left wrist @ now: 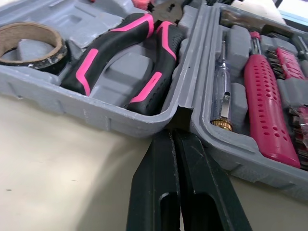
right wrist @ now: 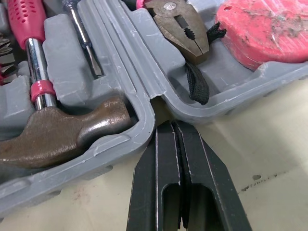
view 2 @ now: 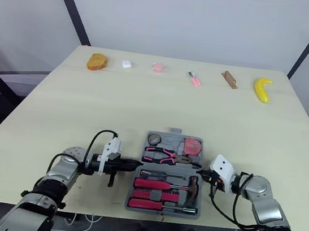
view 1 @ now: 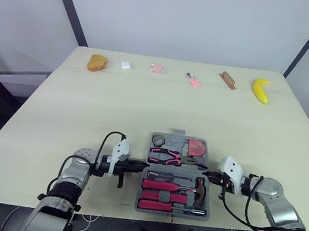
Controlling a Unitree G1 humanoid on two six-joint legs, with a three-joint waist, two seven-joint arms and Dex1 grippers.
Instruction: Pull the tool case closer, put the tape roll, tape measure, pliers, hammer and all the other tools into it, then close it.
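Closed tool (right wrist: 179, 127) at tool case (right wrist: 142, 103) hinge

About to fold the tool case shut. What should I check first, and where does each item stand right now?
1. Tool case near the table's front edge: ok.
2. Tape roll, pliers and tape measure seated in far half: ok.
3. Hammer and red screwdrivers seated in near half: ok.
4. A gripper at the far half's edge, ready to fold: not ok; left gripper and right gripper are shut, tips at the hinge ends.
5. No tools left out: cannot tell; small pink item lies at the far edge.
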